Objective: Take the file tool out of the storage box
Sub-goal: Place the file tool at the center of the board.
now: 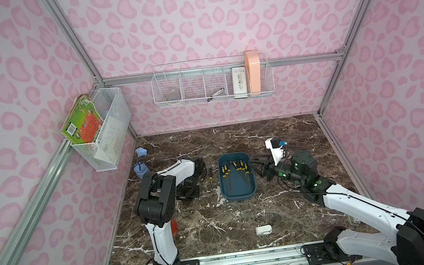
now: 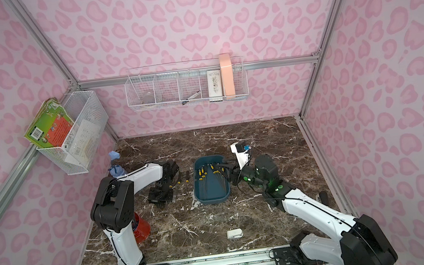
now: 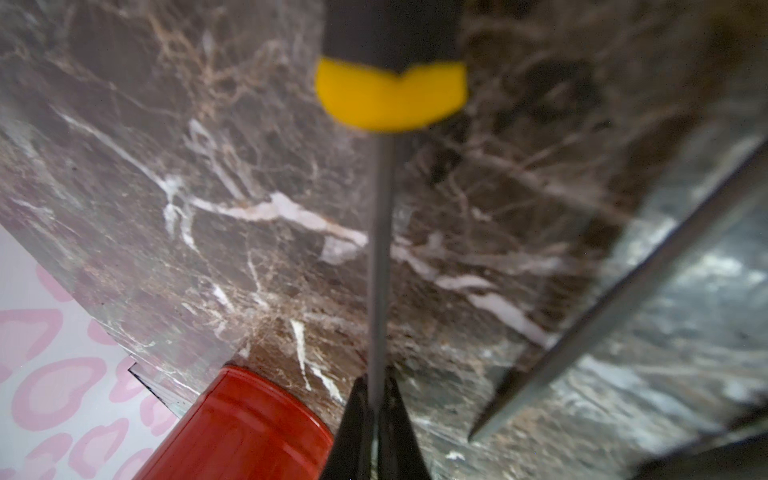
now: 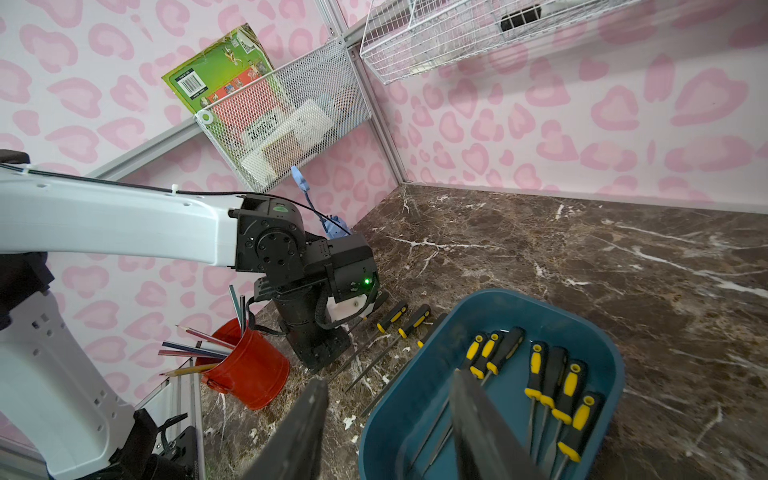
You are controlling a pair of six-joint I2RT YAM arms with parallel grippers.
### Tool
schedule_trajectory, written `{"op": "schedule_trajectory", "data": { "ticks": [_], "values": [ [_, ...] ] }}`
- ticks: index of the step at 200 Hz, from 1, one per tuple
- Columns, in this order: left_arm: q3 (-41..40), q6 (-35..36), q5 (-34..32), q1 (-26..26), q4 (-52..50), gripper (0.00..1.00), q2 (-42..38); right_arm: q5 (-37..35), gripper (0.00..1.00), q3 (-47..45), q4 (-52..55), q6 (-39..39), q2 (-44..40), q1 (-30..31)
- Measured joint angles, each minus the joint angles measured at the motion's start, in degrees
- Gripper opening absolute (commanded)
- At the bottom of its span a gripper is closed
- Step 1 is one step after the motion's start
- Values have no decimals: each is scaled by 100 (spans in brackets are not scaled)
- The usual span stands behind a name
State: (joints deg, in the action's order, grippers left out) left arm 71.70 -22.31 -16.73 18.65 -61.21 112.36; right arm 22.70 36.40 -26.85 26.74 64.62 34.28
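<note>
Seven files (image 4: pixel 555 374), perhaps, in storage box (image 4: pixel 552 322), left pincer (image 3: pixel 376 382) clamped on file tool (image 3: pixel 390 95), right pincer (image 4: pixel 386 376) apart

This is a robot test cell in a lab, dressed up as a room. An aluminium frame (image 1: pixel 219 69) holds flat walls (image 1: pixel 218 14) printed with pink leopard spots. The marble-patterned table (image 1: pixel 234 141) has a left arm (image 1: pixel 163 238) and a right arm (image 1: pixel 351 204) bolted to a rail (image 1: pixel 248 258) at its front. A wire basket (image 1: pixel 215 100) hangs from the frame.
</note>
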Motion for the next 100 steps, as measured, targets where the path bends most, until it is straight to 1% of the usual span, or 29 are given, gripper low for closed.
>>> {"op": "schedule_trajectory", "data": {
  "ticks": [100],
  "values": [
    [136,39,37,-74,-201,1,142,63,48,0,-2,0,13,0]
  ]
}}
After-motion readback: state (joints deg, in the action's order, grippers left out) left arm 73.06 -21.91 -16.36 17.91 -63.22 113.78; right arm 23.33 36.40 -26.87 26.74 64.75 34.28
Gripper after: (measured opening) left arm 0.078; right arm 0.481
